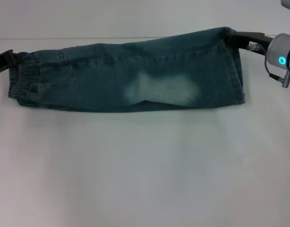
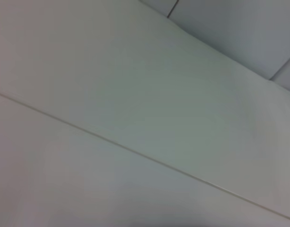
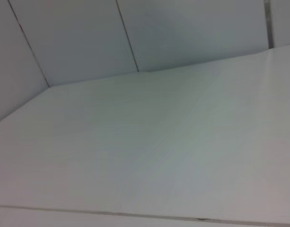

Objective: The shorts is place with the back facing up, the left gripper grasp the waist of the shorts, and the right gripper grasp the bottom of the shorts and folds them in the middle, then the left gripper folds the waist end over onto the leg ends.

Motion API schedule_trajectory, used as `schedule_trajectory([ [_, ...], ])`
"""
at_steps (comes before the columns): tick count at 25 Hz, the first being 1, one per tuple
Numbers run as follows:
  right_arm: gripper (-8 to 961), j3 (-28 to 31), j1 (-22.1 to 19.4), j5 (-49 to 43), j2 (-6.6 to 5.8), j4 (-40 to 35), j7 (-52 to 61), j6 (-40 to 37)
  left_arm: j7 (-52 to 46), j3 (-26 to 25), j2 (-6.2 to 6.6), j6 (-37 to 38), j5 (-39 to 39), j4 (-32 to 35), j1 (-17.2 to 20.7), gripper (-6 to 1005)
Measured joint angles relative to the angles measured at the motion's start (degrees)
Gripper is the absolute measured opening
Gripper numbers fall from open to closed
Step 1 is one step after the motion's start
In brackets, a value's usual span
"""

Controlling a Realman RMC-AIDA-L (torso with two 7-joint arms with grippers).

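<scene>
The shorts [image 1: 135,78] lie across the white table, folded lengthwise into a long band with a pale bleached patch [image 1: 159,90] near the middle. The ruffled waist [image 1: 26,82] is at the left end. The bottom of the shorts, with its stitched leg ends [image 1: 234,71], is at the right end. My left gripper [image 1: 11,57] reaches in from the left edge and is shut on the far corner of the waist. My right gripper [image 1: 232,39], black with a silver wrist [image 1: 282,49], is shut on the far corner of the hems. Neither wrist view shows the shorts or any fingers.
The white table [image 1: 145,170] stretches bare toward me in front of the shorts. A seam line [image 1: 40,39] runs along the far side. The wrist views show only white table surface [image 2: 135,118] and pale wall panels [image 3: 78,38].
</scene>
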Motion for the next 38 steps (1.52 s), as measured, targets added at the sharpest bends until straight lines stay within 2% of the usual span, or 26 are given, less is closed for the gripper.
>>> schedule_trajectory([
  [8, 25, -0.27, 0.96, 0.00, 0.04, 1.82, -0.65, 1.62, 6.48, 0.10, -1.04, -0.44, -2.41, -0.05, -0.04, 85],
  [10, 25, -0.44, 1.22, -0.03, 0.05, 2.22, -0.67, 2.39, 7.80, 0.16, -1.69, -1.32, -3.01, 0.24, -0.04, 99],
  [13, 82, -1.10, 1.52, -0.07, 0.05, 2.77, -0.73, 3.56, 8.36, 0.64, -2.52, -3.21, -3.06, 0.70, -0.04, 120],
  [16, 138, -1.35, 1.56, -0.06, 0.07, 3.05, -0.81, 3.60, 8.60, 1.67, -2.65, -4.86, -2.85, 0.47, -0.04, 142],
  [21, 233, -1.29, 1.37, -0.05, 0.14, 3.24, -1.12, 3.63, 8.64, 2.47, -2.67, -5.93, -3.02, 0.45, 0.41, 363],
  [24, 482, -1.29, 1.10, -0.03, 0.15, 3.25, -1.12, 3.76, 8.48, 2.22, -2.52, -5.93, -3.02, 0.57, 0.56, 471],
  [29, 725, -1.80, 0.64, -0.45, -0.08, 4.06, -0.79, 4.12, 7.92, 1.80, -2.30, -4.85, -3.12, 1.52, 1.46, 637],
  [34, 914, -1.94, -0.60, -0.24, -0.29, 3.96, -0.55, 3.51, 7.82, 1.69, -2.19, -1.60, -3.94, 3.17, 2.66, 783],
  [38, 922, -1.00, -2.56, 0.50, -0.74, 1.02, 0.68, -3.28, 7.81, 1.48, -1.75, 3.25, -4.28, 6.23, 4.26, 888],
])
